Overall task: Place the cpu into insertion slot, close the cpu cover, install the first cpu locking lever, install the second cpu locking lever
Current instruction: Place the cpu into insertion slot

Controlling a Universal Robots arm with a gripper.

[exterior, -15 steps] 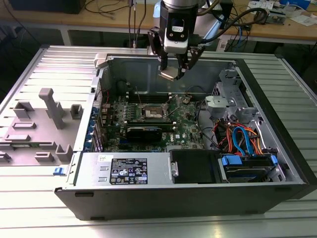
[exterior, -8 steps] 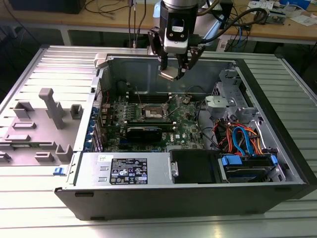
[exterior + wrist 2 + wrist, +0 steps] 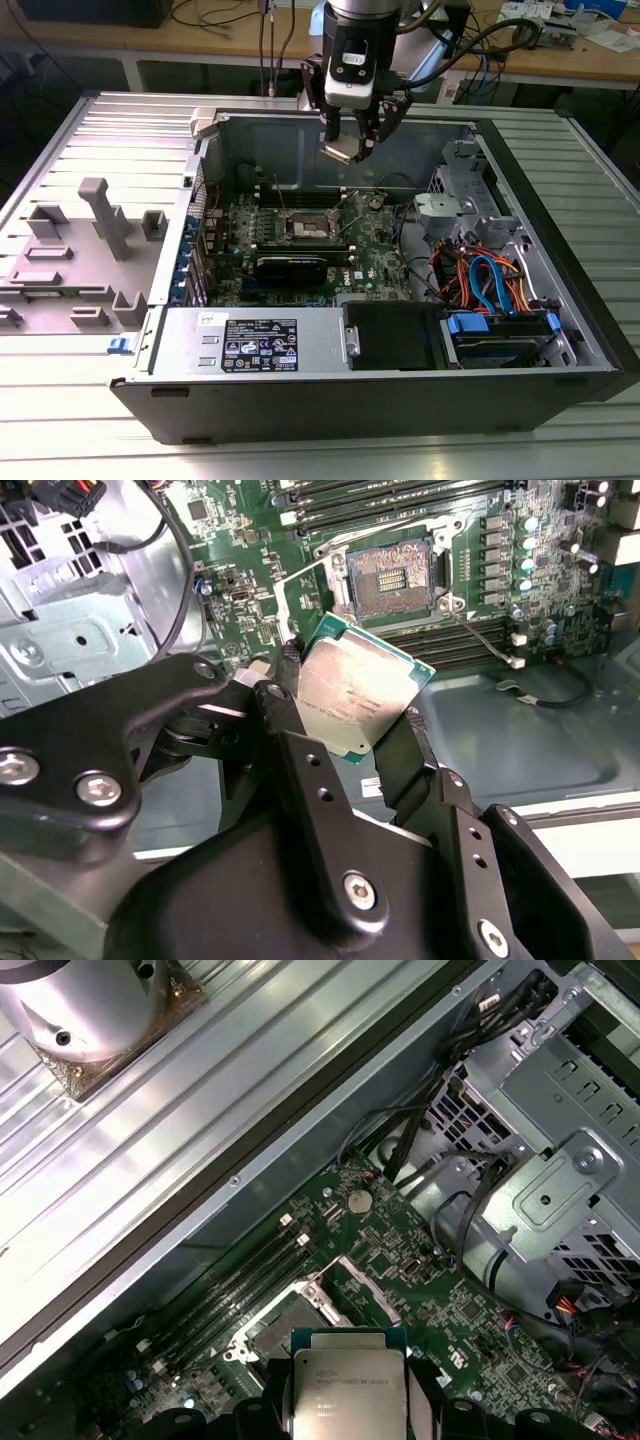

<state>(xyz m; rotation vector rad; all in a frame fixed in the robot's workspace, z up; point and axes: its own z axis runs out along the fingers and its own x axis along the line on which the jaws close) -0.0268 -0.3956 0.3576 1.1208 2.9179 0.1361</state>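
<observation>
1. The black two-fingered gripper (image 3: pixel 352 140) is hanging over the open black computer case (image 3: pixel 250 400), and its fingers (image 3: pixel 285 695) are clamping the cpu (image 3: pixel 360 695), a small flat square chip with a dull silver metal top, by two opposite edges.
2. The cpu is riding tilted in the air, clear of the green circuit board (image 3: pixel 380 245) and touching only the fingers; it is also showing in the first wrist view (image 3: pixel 348 1385) and the exterior view (image 3: pixel 340 150).
3. The insertion slot (image 3: pixel 390 575), a square dark socket with a silver metal rim, is sitting near the middle of the board beside the long black memory slots (image 3: pixel 400 500), and its dark centre is lying exposed.
4. The case is resting on a ribbed metal table (image 3: pixel 60 420), and a grey plastic fixture (image 3: pixel 100 230) is standing on the table towards the exterior view's left edge.
</observation>
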